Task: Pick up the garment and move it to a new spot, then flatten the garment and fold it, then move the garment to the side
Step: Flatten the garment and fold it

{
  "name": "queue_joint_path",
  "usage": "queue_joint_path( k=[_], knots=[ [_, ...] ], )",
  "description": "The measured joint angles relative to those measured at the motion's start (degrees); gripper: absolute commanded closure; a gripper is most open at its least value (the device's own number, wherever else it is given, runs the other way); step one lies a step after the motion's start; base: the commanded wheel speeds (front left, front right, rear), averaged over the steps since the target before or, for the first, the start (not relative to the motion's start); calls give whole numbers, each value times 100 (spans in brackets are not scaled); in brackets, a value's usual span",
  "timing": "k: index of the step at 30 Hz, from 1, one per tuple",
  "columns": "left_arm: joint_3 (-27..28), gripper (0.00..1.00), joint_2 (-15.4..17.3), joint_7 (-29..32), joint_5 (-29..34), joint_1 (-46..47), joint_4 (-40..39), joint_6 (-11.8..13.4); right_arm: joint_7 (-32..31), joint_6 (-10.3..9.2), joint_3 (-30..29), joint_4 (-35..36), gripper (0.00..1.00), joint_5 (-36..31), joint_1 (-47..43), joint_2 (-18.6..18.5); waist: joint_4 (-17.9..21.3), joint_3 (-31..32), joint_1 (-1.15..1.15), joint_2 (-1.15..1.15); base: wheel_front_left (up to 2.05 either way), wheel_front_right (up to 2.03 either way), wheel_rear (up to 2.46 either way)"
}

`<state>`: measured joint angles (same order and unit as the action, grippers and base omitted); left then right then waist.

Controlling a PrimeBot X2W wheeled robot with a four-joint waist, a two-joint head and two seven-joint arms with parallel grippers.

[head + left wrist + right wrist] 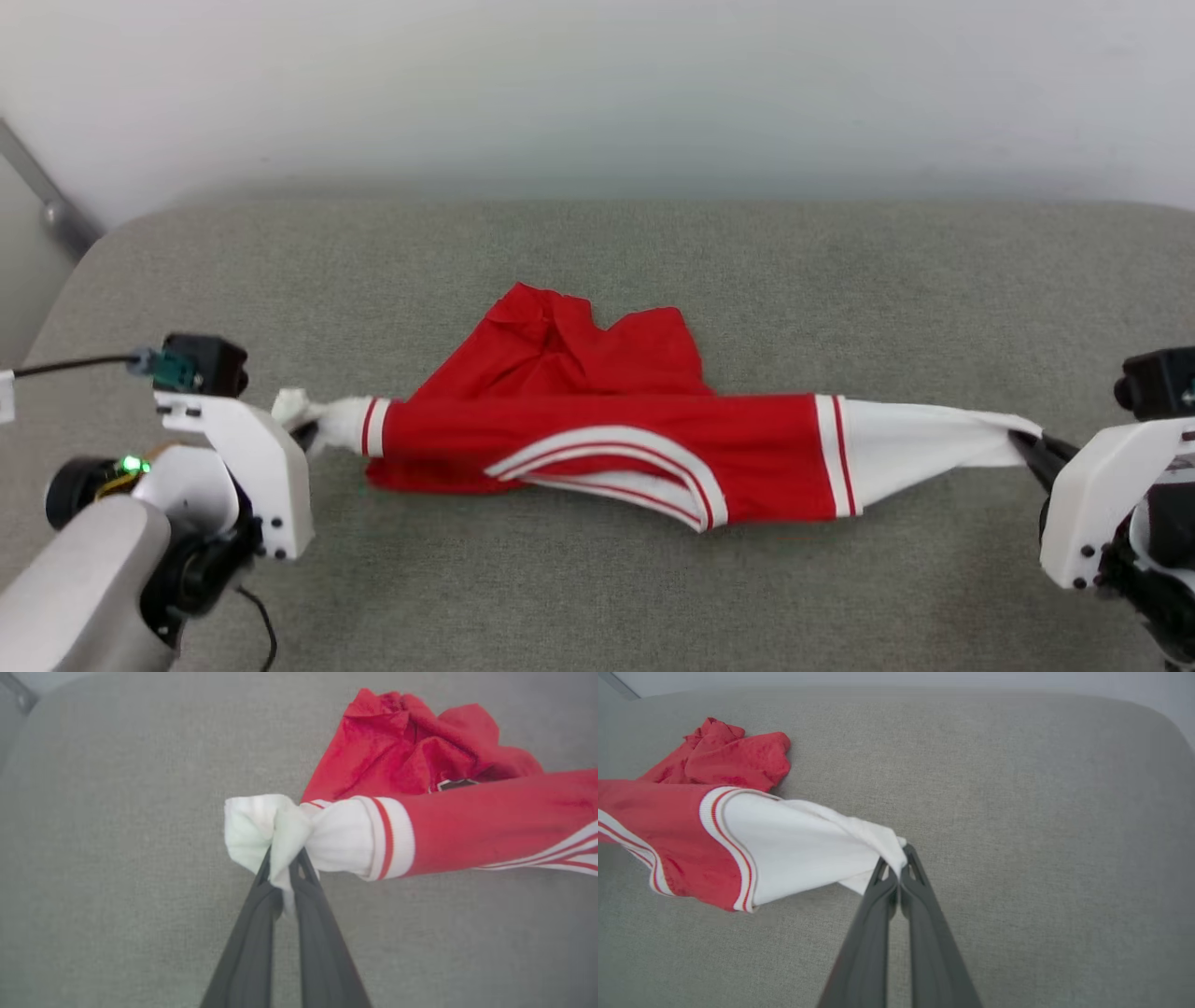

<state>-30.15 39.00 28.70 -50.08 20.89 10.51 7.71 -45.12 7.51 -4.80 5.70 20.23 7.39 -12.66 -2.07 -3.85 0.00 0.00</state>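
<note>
Left gripper (pixel 303 431) at 9 o'clock, right gripper (pixel 1027 448) at 3, both clamped on garment (pixel 607 439) sleeves; body bunched at 12; flattening, fold, side move not yet done.

We are clamping our left gripper (pixel 283 863) on the left sleeve end of the shirt (pixel 607 434) and our right gripper (pixel 896 861) on its right sleeve end, fingers pressing together.
</note>
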Motion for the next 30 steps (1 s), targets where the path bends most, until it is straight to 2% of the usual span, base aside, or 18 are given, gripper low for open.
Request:
queue_joint_path(
  k=[6,9,10,12,22,25,30],
  knots=[
    [51,100,-33,-154,504,953,-198,189,156,1,-116,-279,100,-142,683,-222,-100,307,0,0,0,0,0],
    [25,100,-211,-223,702,1577,29,182,382,2,-113,-571,100,-177,1310,-396,-91,322,0,0,0,0,0],
    [7,100,-357,-312,803,1969,277,105,477,1,-29,-858,100,-200,1742,-501,-67,285,0,0,0,0,0],
    [14,100,-425,-378,823,2183,401,64,579,2,3,-970,100,-227,1985,-546,-55,241,0,0,0,0,0],
    [286,100,-842,-1532,1348,4500,1667,-213,1495,3,298,-2152,100,-626,4777,-704,127,-596,0,0,0,0,0],
    [389,100,-880,-1929,1492,5172,1979,-274,1803,3,394,-2440,100,-780,5573,-708,177,-948,1,0,0,0,0],
    [470,100,-904,-2551,1679,6177,2396,-520,2454,2,475,-2954,100,-1017,6812,-688,271,-1560,1,0,0,0,0]
  ],
)
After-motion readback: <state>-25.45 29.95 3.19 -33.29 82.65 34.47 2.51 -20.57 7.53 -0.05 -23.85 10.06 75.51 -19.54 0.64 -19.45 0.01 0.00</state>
